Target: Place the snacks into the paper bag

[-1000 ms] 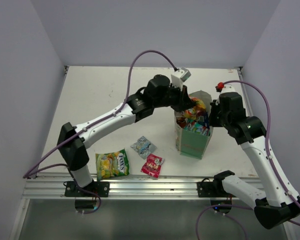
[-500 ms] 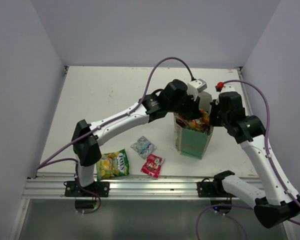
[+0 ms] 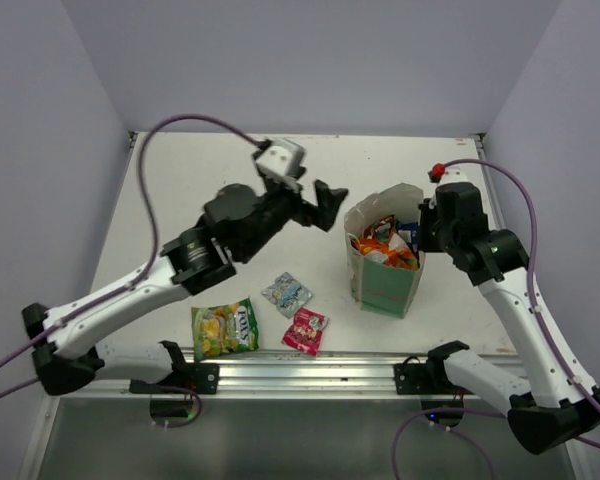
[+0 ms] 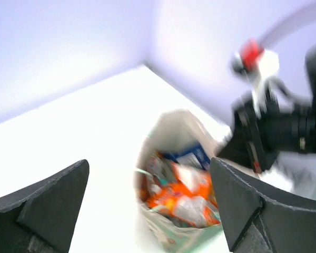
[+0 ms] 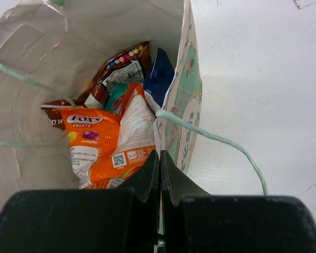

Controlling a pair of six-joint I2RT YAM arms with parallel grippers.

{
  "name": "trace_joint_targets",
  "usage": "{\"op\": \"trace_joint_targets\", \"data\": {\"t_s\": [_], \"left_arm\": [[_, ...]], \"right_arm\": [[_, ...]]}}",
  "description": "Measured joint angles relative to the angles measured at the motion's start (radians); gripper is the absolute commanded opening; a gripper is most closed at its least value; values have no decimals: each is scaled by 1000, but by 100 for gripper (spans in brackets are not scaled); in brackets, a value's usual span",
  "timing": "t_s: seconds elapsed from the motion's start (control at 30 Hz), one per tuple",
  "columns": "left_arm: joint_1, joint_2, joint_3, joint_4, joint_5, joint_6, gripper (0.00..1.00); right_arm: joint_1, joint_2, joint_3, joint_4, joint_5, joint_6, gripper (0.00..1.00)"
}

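Top external view: several snacks, an orange packet (image 3: pixel 382 243) uppermost, are seen inside the paper bag (image 3: pixel 385 290), which stands upright at the right of the surface (image 3: pixel 195 175). Three packets are not yet bagged: a yellow-green packet (image 3: pixel 224 328), a silvery packet (image 3: pixel 286 293) and a pink packet (image 3: pixel 305 331), all laid out left of the bag toward the near edge. The task is judged well past halfway. The left end effector (image 3: pixel 318 208) is held wide open and empty above the surface, left of the bag's mouth and apart from it; the three loose packets lie on its near side. The right end effector (image 3: pixel 425 228) is closed — apparently pinched on the bag's right rim.
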State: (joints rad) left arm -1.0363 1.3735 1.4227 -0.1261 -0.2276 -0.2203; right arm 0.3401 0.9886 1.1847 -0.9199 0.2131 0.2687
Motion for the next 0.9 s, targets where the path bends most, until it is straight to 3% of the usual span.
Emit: {"op": "trace_joint_targets", "data": {"t_s": [0.13, 0.27, 0.4, 0.5, 0.63, 0.77, 0.9], "left_arm": [[18, -269, -122, 49, -307, -20, 100], [112, -207, -101, -147, -386, -150, 100], [147, -43, -257, -384, -330, -302, 100], [142, -21, -422, -563, -270, -404, 100], [140, -174, -566, -719, -225, -546, 100], [138, -359, -651, -747, -186, -659, 100], [137, -406, -768, -743, -121, -724, 100]], "right_arm": [[0, 7, 0, 2, -5, 0, 0], [0, 16, 0, 8, -18, -1, 0], [0, 31, 0, 16, -27, -1, 0], [0, 33, 0, 17, -34, -1, 0], [0, 33, 0, 18, -49, -1, 0], [0, 40, 0, 21, -62, -1, 0], [0, 59, 0, 24, -82, -3, 0]]}}
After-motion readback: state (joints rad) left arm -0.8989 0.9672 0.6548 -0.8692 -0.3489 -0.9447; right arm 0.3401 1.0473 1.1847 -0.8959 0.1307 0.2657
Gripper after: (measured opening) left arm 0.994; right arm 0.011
